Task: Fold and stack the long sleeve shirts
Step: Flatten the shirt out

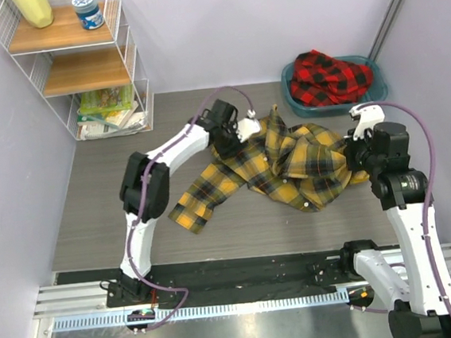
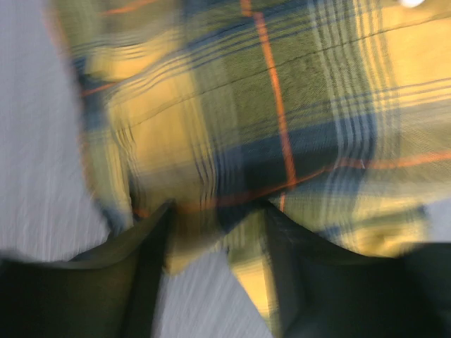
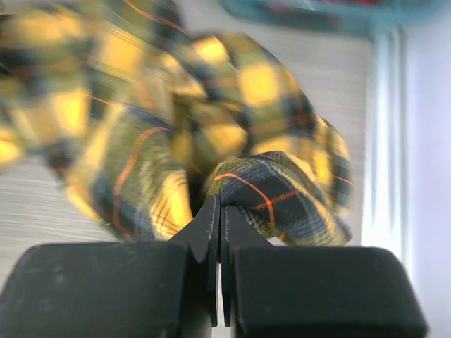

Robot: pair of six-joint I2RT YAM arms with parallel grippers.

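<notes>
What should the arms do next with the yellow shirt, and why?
Probably close the left gripper on the cloth edge lying between its open fingers. The right gripper is shut on the yellow shirt, which lies crumpled, so a second hold would let both arms spread it flat.

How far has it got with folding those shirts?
Nothing is folded or stacked yet. The yellow-and-black plaid flannel shirt lies crumpled; the right fingers pinch its cloth, the left fingers stand open over it. The red-and-black plaid shirt sits bunched in the teal plastic basin.
</notes>
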